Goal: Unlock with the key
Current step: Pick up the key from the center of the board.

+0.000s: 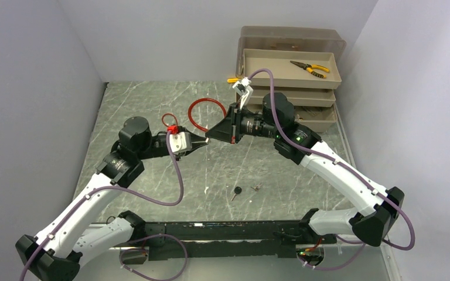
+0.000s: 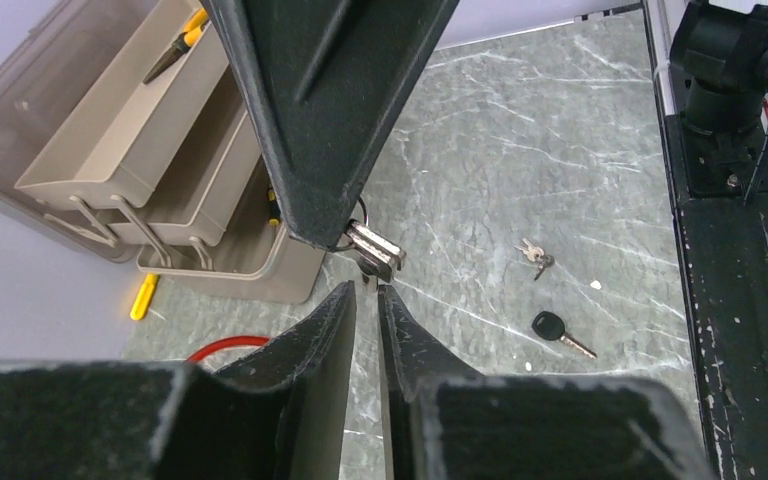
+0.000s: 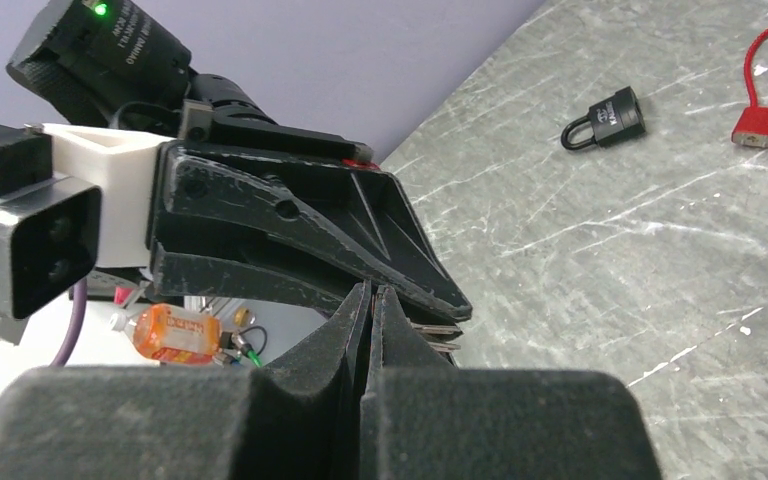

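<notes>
Above the table's middle my right gripper (image 1: 210, 135) is shut on a bunch of silver keys (image 2: 373, 249). Their blades (image 3: 434, 334) stick out beside its fingers. My left gripper (image 1: 203, 142) meets it tip to tip. Its jaws stand a narrow gap apart, and no key is pinched between the fingertips. In the right wrist view the black padlock (image 3: 606, 117) lies on the table beyond both grippers. The top view does not show it.
A red cable lock (image 1: 173, 127) with its loop (image 1: 205, 115) lies behind the grippers. A black-headed key (image 1: 236, 191) and a small key pair (image 1: 256, 187) lie nearer the bases. An open tiered toolbox (image 1: 290, 82) holding pliers (image 1: 309, 68) stands at the back right.
</notes>
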`<state>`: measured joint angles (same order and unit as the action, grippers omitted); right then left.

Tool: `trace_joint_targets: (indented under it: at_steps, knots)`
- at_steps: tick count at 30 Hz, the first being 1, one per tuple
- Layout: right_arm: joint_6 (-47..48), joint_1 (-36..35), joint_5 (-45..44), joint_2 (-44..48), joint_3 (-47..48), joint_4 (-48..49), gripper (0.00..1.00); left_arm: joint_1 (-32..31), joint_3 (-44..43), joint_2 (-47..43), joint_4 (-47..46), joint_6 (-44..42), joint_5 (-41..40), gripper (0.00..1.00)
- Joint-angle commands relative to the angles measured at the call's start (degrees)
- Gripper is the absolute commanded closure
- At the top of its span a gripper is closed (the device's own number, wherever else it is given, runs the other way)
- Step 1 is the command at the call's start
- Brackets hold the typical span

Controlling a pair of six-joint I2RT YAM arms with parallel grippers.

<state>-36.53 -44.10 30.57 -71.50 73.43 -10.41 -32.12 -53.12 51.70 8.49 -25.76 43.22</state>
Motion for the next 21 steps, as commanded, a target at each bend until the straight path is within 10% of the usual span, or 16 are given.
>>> trace_joint_targets:
  at_steps: [1,7,9,11,21]
  knots:
    - [-0.6,-0.4,-0.2,1.5,-0.4,2.1,1.0,-0.2,-2.7,-1.8,-0.3,1.3,0.2,0.8]
    - [-1.0,-0.3,-0.7,1.8,-0.6,2.0,1.0,-0.2,-3.3,-2.0,1.0,0.7,-0.4,0.82]
    - [-1.1,-0.3,-0.5,1.6,-0.2,2.0,1.0,-0.2,-2.9,-1.9,2.4,0.5,0.2,0.36]
    - [-1.1,-0.4,-0.4,1.6,0.4,1.8,1.0,-0.2,-2.1,-2.1,3.4,-0.2,0.9,0.15]
    - [-2.9,-0.4,0.6,1.8,0.1,3.7,1.0,-0.2,-1.3,-0.8,-2.0,1.7,-0.2,0.15]
